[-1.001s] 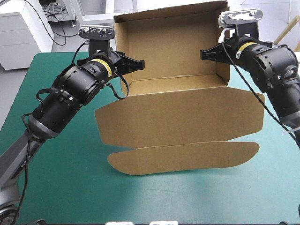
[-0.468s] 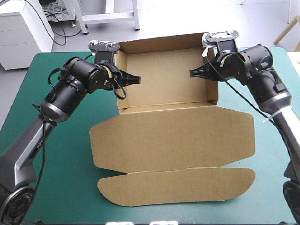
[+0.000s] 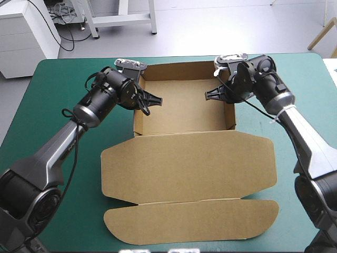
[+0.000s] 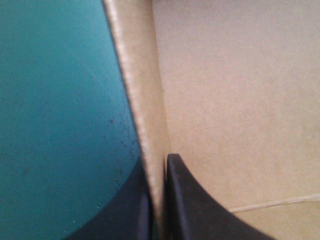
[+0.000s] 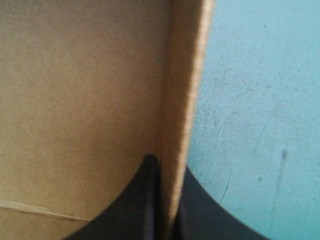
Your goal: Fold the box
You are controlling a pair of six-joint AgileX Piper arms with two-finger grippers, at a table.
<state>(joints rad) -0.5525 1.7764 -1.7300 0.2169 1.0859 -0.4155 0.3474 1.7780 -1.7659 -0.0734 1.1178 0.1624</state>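
Holding the brown box of cut board (image 3: 184, 108) as an open tray in the upper middle of the high frame, still being lowered above the teal-green table cover (image 3: 58, 79), with a broad lid panel (image 3: 189, 163) and a narrow tuck flap (image 3: 195, 221) spread flat toward the lower middle.

Pinching the tray's left side wall with the left gripper (image 3: 154, 99): black fingers all but together, one inside the tray, one outside, board sandwiched between. Seen again along the wrist as the same left gripper (image 4: 159, 167) astride the wall's edge. Doing likewise on the right side wall with the right gripper (image 5: 167, 165), also nipped tight on the board.

Judged as the settling step: tray formed but not yet seated, lid not yet dealt with. Next, probably setting the tray down, releasing both walls and backing away straight, without dragging them outward; worth checking for upright walls afterwards.

Compared with just before: less tipped toward the camera, now lower but still above the cover, with both grippers lower than before.
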